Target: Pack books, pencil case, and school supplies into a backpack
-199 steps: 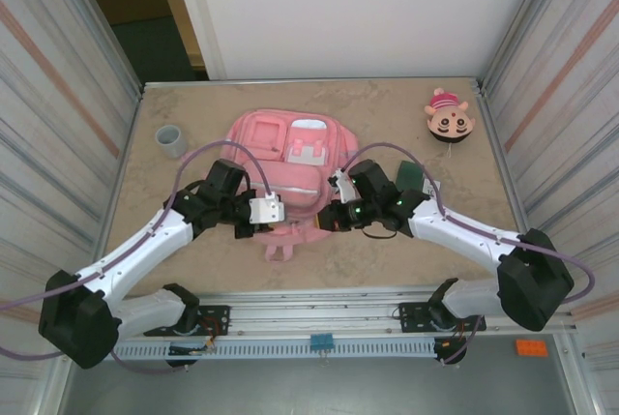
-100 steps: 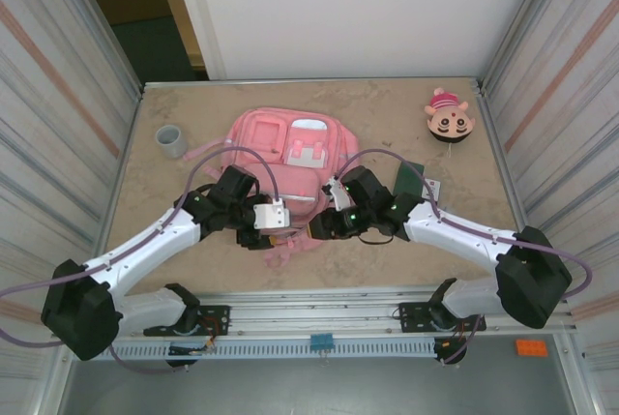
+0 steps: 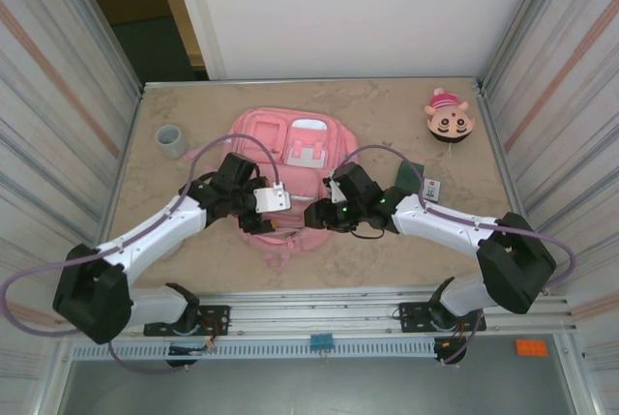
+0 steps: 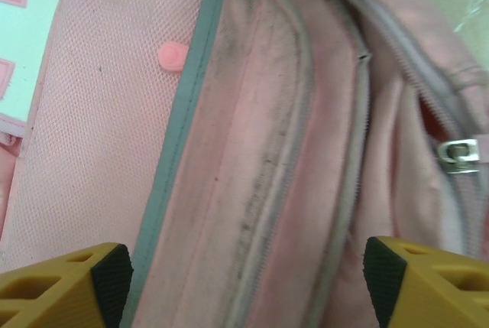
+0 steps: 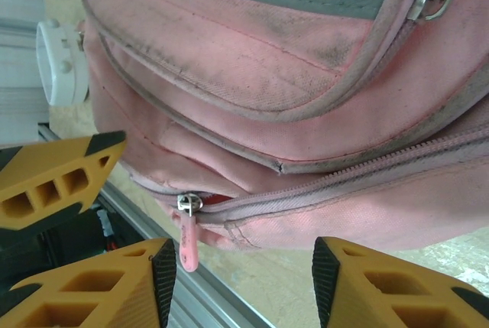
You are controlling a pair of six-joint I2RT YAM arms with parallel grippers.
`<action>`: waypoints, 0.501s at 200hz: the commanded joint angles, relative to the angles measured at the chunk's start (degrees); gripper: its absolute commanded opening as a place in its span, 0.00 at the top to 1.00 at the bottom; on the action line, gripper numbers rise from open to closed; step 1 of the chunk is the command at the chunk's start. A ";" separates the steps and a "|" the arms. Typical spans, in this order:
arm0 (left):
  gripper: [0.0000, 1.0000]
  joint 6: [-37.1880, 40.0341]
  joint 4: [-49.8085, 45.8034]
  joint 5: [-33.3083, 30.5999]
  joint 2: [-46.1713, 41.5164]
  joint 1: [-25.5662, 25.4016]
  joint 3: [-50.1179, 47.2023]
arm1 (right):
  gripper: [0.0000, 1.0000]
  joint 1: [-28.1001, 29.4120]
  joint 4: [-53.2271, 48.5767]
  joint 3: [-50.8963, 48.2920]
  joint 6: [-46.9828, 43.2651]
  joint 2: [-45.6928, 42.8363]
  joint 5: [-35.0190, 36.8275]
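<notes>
Beige marbled tabletop [image 3: 387,105], closed in by ribbed metal walls [image 3: 58,96] on the left and right and a white panel at the far side. The backpack [image 3: 256,134] lies flat at the middle of the tabletop, and its zipped end reaches toward the near edge and the rail [image 3: 319,304]. My left gripper [image 4: 248,274] hangs over the front pocket with its jaws spread wide and only fabric below them. My right gripper [image 5: 243,263] stands at the near end with its jaws apart and nothing clamped, and the zipper pull [image 5: 188,245] dangles just ahead of them. The main zip shows a short red slit beside the slider, so I judge the opening far too small for packing. The backpack is soft and limp and will likely bunch and slide if pulled from one side. The pull tab is the best hold, with a pinch of seam fabric opposite to brace it. The pencil case [image 3: 410,175] lies right of the backpack, just beside my right forearm. It looks flat and stiff, best taken across its narrow width. The school supplies [image 3: 432,190] item sits near it, tiny and probably light, easily knocked away. Room is tight along the near edge. There is open tabletop toward the far edge, apart from the grey cup [image 3: 172,140] by the left edge and the cartoon-face toy [image 3: 449,117] in the far right corner.
</notes>
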 commanded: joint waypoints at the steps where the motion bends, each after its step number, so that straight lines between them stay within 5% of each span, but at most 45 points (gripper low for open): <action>1: 0.17 2.95 1.76 -1.52 2.90 0.15 2.12 | 0.49 0.48 0.61 0.93 1.25 -0.85 1.94; 37: 0.18 5.09 3.33 -4.04 9.04 -0.01 2.84 | 0.48 1.08 1.47 0.02 0.34 -2.70 2.06; 62: 0.69 0.77 10.43 -11.57 11.28 -0.73 1.89 | 0.47 1.80 1.81 -0.64 -1.04 -4.31 2.56; 92: 1.00 -4.06 13.80 -12.81 4.30 -1.92 1.72 | 0.46 2.03 6.17 -3.60 -1.47 -10.22 4.25; 100: 1.00 -6.59 13.94 -12.08 1.52 -1.84 2.31 | 0.45 1.63 6.01 -3.98 -1.39 -12.02 5.35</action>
